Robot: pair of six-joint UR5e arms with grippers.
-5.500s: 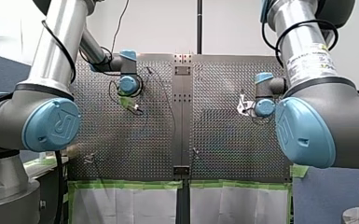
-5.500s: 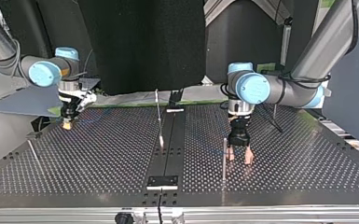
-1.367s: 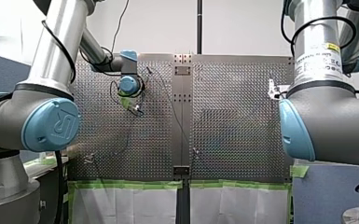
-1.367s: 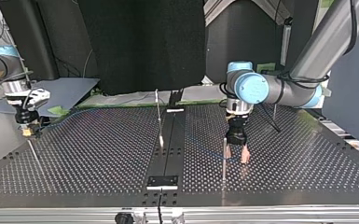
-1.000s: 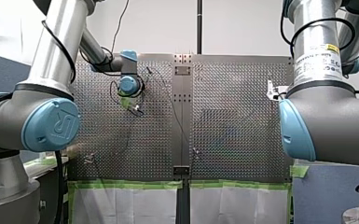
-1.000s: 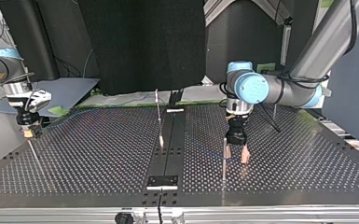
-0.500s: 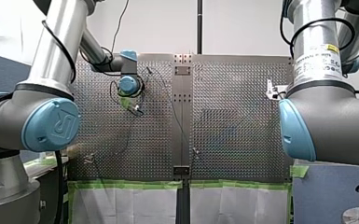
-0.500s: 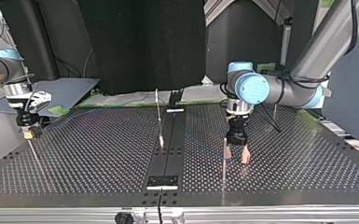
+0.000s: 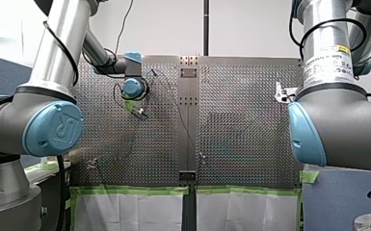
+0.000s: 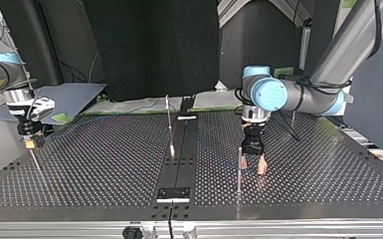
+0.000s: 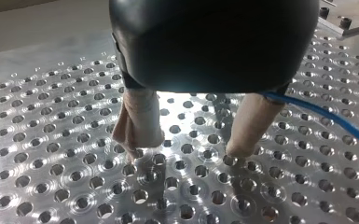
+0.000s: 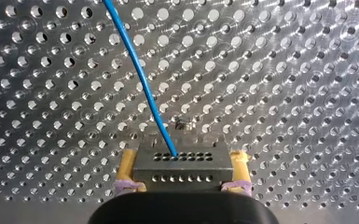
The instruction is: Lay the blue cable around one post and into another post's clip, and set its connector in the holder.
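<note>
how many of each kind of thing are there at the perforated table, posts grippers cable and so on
posts: 4
grippers: 2 (left gripper, right gripper)
blue cable: 1
connector: 1
total: 8

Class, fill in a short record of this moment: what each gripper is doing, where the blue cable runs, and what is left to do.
left gripper: fingers open, low over the perforated table, holding nothing
right gripper: fingers shut on the connector
blue cable: leaves the connector, runs over the table, passes beside the left gripper
left to do: connector not yet set in a holder
</note>
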